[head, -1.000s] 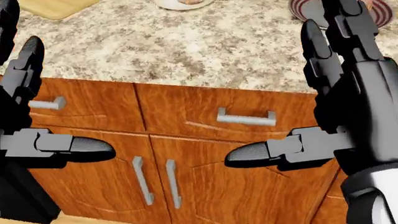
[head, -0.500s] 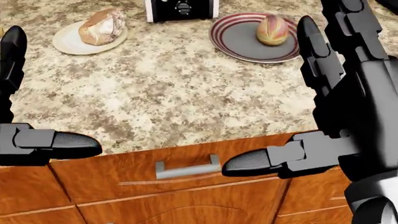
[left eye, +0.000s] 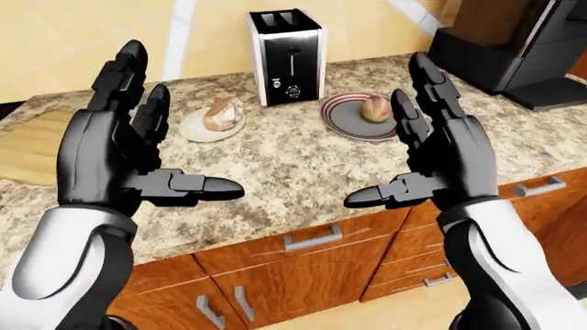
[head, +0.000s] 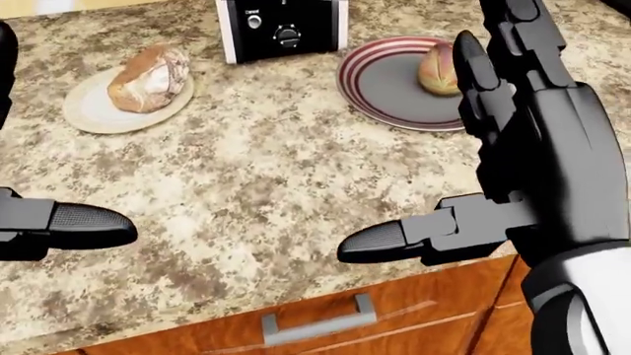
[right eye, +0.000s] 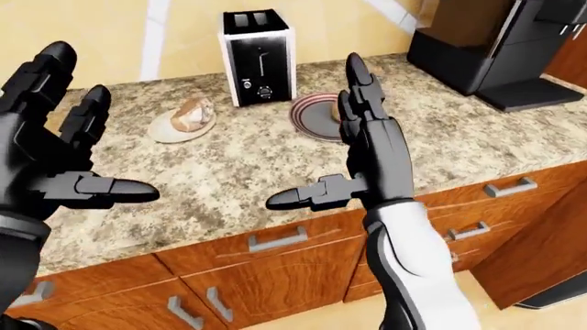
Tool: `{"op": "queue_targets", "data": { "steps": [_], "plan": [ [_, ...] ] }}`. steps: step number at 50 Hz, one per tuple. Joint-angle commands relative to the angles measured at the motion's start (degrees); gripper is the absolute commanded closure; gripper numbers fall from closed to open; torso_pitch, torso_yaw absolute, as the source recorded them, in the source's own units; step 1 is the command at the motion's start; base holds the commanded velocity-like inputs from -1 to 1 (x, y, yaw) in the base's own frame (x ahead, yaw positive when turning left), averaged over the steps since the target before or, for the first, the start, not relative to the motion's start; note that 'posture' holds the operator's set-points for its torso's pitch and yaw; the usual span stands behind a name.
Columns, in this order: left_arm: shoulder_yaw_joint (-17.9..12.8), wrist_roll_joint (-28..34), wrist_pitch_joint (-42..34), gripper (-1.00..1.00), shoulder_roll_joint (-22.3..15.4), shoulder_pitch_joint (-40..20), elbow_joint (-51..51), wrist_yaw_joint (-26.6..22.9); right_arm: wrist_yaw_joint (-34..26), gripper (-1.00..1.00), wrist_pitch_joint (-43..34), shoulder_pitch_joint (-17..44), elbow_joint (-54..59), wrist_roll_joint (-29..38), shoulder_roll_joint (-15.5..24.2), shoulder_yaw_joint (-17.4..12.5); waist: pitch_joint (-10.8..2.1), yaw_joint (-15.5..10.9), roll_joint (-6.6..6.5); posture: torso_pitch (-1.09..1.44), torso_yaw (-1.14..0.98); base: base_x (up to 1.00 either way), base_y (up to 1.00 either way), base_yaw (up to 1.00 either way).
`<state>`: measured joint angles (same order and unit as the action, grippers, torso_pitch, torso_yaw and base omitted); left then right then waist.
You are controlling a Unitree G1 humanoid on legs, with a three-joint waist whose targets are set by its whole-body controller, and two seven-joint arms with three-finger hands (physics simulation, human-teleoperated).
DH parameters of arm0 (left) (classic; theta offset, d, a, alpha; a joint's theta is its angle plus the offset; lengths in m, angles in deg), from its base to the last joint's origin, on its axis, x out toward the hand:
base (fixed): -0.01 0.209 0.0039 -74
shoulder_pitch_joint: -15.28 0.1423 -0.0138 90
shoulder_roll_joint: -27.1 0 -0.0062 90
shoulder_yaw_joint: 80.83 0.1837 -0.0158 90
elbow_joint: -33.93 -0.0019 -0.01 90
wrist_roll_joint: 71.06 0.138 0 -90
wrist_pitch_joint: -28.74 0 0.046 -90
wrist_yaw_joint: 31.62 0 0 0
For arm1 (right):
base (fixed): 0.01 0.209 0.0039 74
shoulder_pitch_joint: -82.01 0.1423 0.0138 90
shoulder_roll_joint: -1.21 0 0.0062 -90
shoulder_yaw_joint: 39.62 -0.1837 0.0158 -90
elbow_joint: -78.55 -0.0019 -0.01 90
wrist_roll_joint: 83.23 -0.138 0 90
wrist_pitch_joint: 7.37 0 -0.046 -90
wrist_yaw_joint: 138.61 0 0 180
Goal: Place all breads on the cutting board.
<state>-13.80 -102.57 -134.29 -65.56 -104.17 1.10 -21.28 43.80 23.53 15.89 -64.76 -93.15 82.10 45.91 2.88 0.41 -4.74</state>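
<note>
In the left-eye view, the left robot hand and the right robot hand are raised above the granite counter, both spread wide open with fingers pointing up and thumbs turned toward each other, holding nothing. Between and beyond them a loaf of bread lies on a small cream plate, and to its right a round bread roll sits on a striped plate. A black-and-silver toaster stands upright just above both plates, between them. The cutting board lies at the left edge of the counter, well apart from both breads and partly hidden behind the left robot hand. A dark coffee machine occupies the upper right corner. Wooden drawers with metal handles run below the counter edge. In the head view, the camera looks down more steeply: the loaf rests on the cream plate at upper left, the roll on the striped plate at upper right is partly covered by the right robot hand's fingers, and only the left thumb shows at the left edge. In the right-eye view, the right robot hand hides most of the roll, and both hands are open and empty.
</note>
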Motion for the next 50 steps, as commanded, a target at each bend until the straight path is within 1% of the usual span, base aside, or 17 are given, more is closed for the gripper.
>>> {"op": "queue_targets", "data": {
  "steps": [1,4,7,8,10,11,12,14,15,17,19,20,24,32,37,41,50],
  "plan": [
    [0.05,-1.74,1.86,-1.0,-0.66,-1.59,1.01,0.86,0.13,-1.0,2.16,1.42,-1.3,0.95,0.36,-1.21,-1.66,0.11,0.07,0.0,0.0,0.3,0.0,0.0],
    [-0.51,-3.45,1.6,-1.0,-1.22,-1.71,1.19,1.89,0.04,-1.0,1.89,1.68,-1.63,0.83,0.17,-1.56,-0.34,-0.36,2.17,0.0,0.0,0.18,0.0,0.0],
    [-1.04,-5.29,1.82,-1.0,-1.98,-1.61,1.23,2.97,0.25,-1.0,0.83,2.16,-1.78,0.72,0.2,-1.75,-1.66,-0.41,5.63,0.0,0.0,0.06,0.0,0.0],
    [-1.22,-5.86,1.88,-1.0,-2.23,-1.61,1.23,3.33,0.31,-1.0,0.68,2.31,-1.8,0.76,0.28,-1.71,-2.66,-0.67,4.46,0.0,0.0,0.23,0.0,0.0],
    [-2.04,-7.72,1.76,-1.0,-2.55,-1.37,1.67,4.39,0.37,-1.0,0.65,2.7,-1.76,0.65,0.3,-1.78,0.48,-0.08,5.84,0.0,0.0,0.25,0.0,0.0],
    [-2.37,-8.66,1.86,-1.0,-2.9,-1.3,1.65,4.93,0.3,-1.0,0.98,2.71,-1.62,0.58,0.3,-1.87,0.13,0.19,6.11,0.0,0.0,0.26,0.0,0.0],
    [-3.05,-10.09,1.61,-1.0,-3.29,-1.45,1.76,5.71,0.38,-1.0,0.69,3.02,-1.85,0.46,0.37,-1.99,1.4,0.59,5.83,0.0,0.0,0.04,0.0,0.0],
    [-4.35,-13.55,0.75,-1.0,-4.26,-1.96,2.3,7.75,0.59,-1.0,-0.55,4.13,-2.45,0.16,0.64,-2.24,0.45,0.49,5.54,0.0,0.0,0.0,0.0,0.0],
    [-4.85,-15.23,0.77,-1.0,-4.89,-2.01,2.33,8.76,0.6,-1.0,-0.72,4.57,-2.32,0.05,0.84,-2.45,0.95,0.64,5.27,0.0,0.0,0.0,0.0,0.0],
    [-5.19,-18.3,1.44,-1.0,-6.33,-1.89,1.99,11.04,0.87,-1.0,-1.73,5.52,-2.68,-0.3,1.07,-2.66,1.0,1.13,3.72,0.0,0.0,0.0,0.0,0.0],
    [-4.93,-21.26,2.33,-1.0,-7.85,-1.93,1.52,13.54,1.31,-1.0,-3.61,6.67,-3.18,-0.63,1.33,-3.04,0.23,1.16,0.3,0.0,0.0,0.0,0.0,0.0],
    [-4.83,-22.59,2.78,-1.0,-8.64,-2.04,1.15,14.69,1.25,-1.0,-3.27,6.61,-3.02,-0.76,1.44,-3.23,0.36,0.69,2.96,0.0,0.0,0.0,0.0,0.0],
    [-4.1,-27.14,5.19,-1.0,-11.71,-1.73,0.11,18.75,1.59,-1.0,-3.8,7.35,-3.14,-1.27,1.96,-3.61,-0.7,-0.32,5.25,0.0,0.0,0.0,0.0,0.0],
    [-1.82,-33.28,8.07,-1.0,-16.83,-3.07,-2.25,25.33,1.87,-1.0,-4.26,8.25,-2.25,-2.11,3.57,-4.97,-1.02,-0.65,3.97,0.0,0.0,0.0,0.0,0.0],
    [0.83,-30.89,7.98,-1.0,-17.58,-4.98,-5.19,25.7,2.01,-1.0,-3.45,7.82,-1.63,-2.24,3.98,-5.08,-0.94,-0.76,3.72,0.0,0.0,0.0,0.0,0.0],
    [4.97,-23.73,6.1,-1.0,-15.86,-9.24,-9.33,22.71,2.28,-1.0,-3.3,7.9,-1.35,-2.15,4.01,-4.85,-0.93,-0.95,3.58,0.0,0.0,0.0,0.0,0.0],
    [13.63,1.88,5.67,-1.0,-8.21,-16.89,-21.67,6.68,2.06,-1.0,-0.73,6.7,0.32,-1.64,3.84,-4.76,-1.21,-0.89,3.86,0.0,0.0,0.0,0.0,0.0]
  ]
}}
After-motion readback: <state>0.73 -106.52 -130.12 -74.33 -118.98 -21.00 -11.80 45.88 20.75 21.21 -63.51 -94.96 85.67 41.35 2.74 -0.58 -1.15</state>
